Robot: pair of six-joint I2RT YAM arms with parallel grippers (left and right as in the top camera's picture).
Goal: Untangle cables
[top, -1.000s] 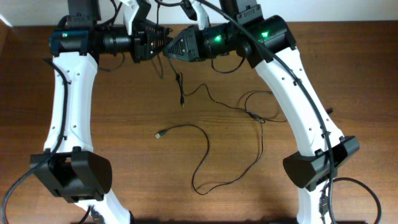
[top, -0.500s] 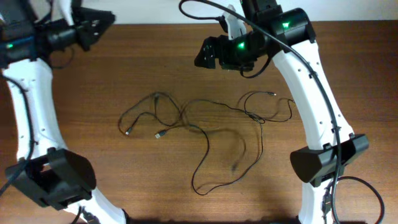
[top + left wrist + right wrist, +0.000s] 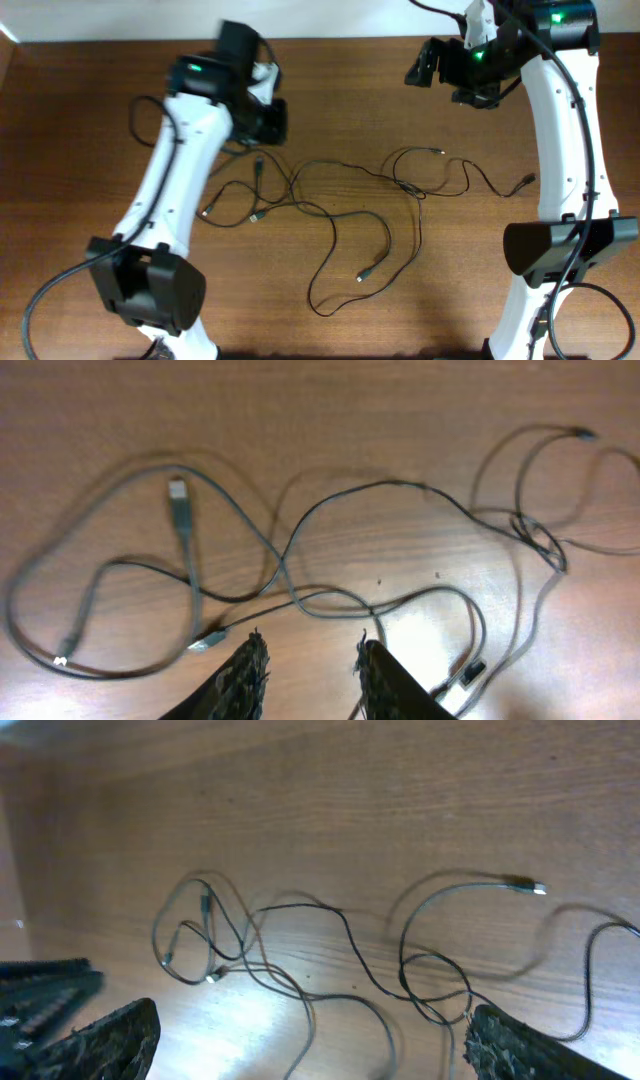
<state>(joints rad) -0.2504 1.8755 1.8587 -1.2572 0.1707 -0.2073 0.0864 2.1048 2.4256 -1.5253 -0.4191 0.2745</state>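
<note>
Several thin black cables [image 3: 345, 172] lie loosely tangled across the middle of the brown table, crossing near a knot [image 3: 297, 203]. Loose plug ends show at the left [image 3: 256, 216], the front [image 3: 366, 273] and the far right [image 3: 527, 180]. My left gripper [image 3: 268, 122] hovers over the left loops. In the left wrist view its gripper [image 3: 310, 645] is open with bare wood between the fingers, and a silvery plug [image 3: 178, 495] lies ahead of it. My right gripper [image 3: 422, 66] is high at the back right. Its gripper [image 3: 310, 1020] is wide open and empty above the cables [image 3: 300, 907].
The table's back edge meets a white wall [image 3: 330, 15]. Both arm bases [image 3: 150, 290] [image 3: 560, 250] stand at the front corners, with a thick black robot cable [image 3: 590, 300] curling by the right one.
The left arm has swung in from the far left to above the left loops. The right arm has moved to the right, and its jaws have opened wider. The cables now lie spread flat.
</note>
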